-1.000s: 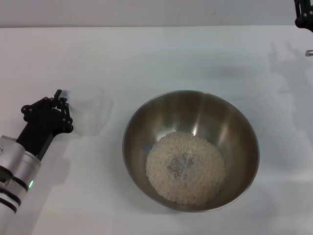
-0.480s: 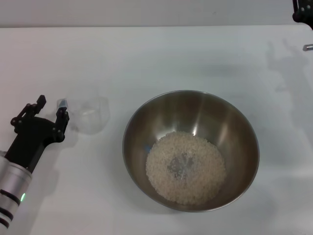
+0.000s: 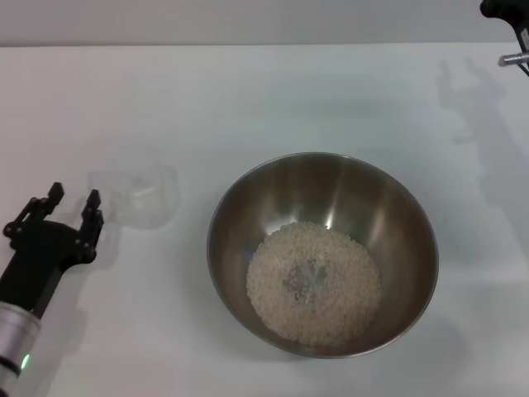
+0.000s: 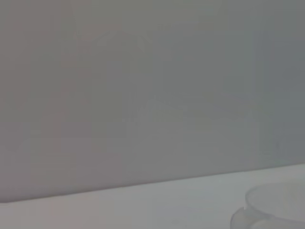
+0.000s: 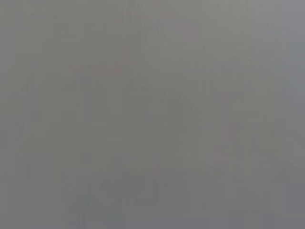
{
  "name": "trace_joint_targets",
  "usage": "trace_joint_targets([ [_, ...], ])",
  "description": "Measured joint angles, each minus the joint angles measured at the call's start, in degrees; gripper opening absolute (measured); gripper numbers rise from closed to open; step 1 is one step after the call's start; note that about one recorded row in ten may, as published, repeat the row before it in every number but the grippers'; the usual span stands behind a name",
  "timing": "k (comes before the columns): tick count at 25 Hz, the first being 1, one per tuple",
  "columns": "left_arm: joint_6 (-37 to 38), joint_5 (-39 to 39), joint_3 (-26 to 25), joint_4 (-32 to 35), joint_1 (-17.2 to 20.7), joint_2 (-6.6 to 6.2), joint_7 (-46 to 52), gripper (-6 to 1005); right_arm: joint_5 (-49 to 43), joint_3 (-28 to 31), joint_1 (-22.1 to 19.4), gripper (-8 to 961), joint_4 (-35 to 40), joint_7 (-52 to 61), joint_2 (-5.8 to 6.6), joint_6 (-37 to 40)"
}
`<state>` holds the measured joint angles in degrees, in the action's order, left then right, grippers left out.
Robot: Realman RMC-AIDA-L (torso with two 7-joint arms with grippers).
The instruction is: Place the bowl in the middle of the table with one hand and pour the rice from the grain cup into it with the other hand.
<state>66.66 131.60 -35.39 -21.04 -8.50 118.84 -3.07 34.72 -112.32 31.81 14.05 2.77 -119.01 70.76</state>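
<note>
The bowl (image 3: 322, 254) is sitting upright on the white surface (image 3: 248, 99), roughly midway between its left and right edges and toward the near edge. The rice (image 3: 314, 283) is lying in a loose heap at the bottom of the bowl, covering most of its floor. The cup (image 3: 140, 195) is resting on the surface to the left of the bowl, apart from it, and looking clear with no visible grains inside. The left end effector (image 3: 73, 202) is hovering near the left edge of the surface, just beside the cup, its two fingers spread apart and gripping nothing. In the left wrist view, part of the cup's (image 4: 274, 210) rim is showing low against the surface and a plain grey wall. The right end effector (image 3: 506, 18) is barely showing at the far right corner of the surface; whether it is released or clenched cannot be told.
</note>
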Motion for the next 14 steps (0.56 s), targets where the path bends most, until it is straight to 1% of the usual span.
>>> trace_joint_targets([
  [2,0.76,0.01,0.0,0.05,0.47,-0.03,0.0,480,0.0,0.01,0.3,391,-0.08,-0.05,-0.02,-0.06],
  [3,2.59,0.07,0.0,0.05,1.57,-0.08,0.19,480,0.0,0.01,0.42,391,-0.08,-0.14,-0.05,-0.08],
  [8,6.52,0.14,0.93,0.35,3.61,-0.18,1.42,480,0.0,1.07,0.42,391,-0.04,-0.32,0.01,-0.1],
  [14,10.78,0.16,2.16,0.39,4.3,-0.13,1.55,480,-0.2,2.22,0.0,391,-0.25,-0.11,0.01,-0.07],
])
